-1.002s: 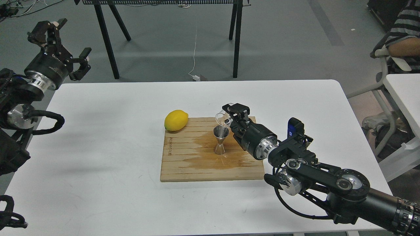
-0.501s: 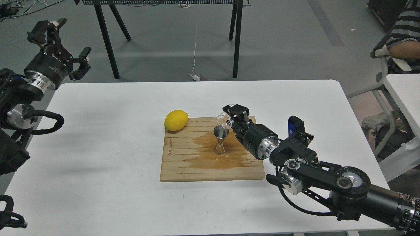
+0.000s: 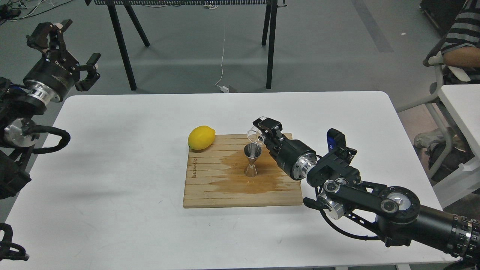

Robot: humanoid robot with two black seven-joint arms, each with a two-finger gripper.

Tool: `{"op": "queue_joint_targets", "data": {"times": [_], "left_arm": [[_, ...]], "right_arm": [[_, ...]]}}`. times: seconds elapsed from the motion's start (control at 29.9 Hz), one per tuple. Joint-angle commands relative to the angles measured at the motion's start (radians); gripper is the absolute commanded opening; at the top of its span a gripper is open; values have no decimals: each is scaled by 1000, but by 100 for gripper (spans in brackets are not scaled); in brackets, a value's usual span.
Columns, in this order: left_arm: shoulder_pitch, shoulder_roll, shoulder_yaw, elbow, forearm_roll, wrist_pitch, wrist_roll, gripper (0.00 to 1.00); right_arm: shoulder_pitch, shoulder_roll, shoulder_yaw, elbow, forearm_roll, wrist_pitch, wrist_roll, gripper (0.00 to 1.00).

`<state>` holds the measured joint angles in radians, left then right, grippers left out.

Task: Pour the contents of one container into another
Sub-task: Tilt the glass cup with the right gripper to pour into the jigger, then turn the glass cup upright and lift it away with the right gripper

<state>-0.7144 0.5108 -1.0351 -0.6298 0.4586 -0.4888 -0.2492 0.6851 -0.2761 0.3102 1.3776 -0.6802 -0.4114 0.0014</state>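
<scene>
Right end effector (image 3: 261, 132) grasping tilted glass cup (image 3: 255, 136) above steel jigger (image 3: 252, 160), left end effector (image 3: 63, 42) released, raised

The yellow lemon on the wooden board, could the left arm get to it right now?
Probably yes: the yellow lemon sits on its left side, and the open left gripper has bare white table between.

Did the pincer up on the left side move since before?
Yes. The left pincer has drifted a little left and up, farther from the white table's corner. It is open and empty.
</scene>
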Motion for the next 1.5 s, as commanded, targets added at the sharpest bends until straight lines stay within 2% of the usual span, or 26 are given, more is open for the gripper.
{"op": "queue_joint_targets", "data": {"times": [0.0,0.77,1.47], "left_arm": [[-8,0,1,1,0,0,1,99],[-14,11,1,-1,0,0,1,99],[-19,12,1,-1,0,1,1,99]], "right_arm": [[11,0,-25,0,-13,0,2,34],[76,-2,-115,-2,-48,2,8,35],[79,-37,-96,12,-36,0,9,35]]}}
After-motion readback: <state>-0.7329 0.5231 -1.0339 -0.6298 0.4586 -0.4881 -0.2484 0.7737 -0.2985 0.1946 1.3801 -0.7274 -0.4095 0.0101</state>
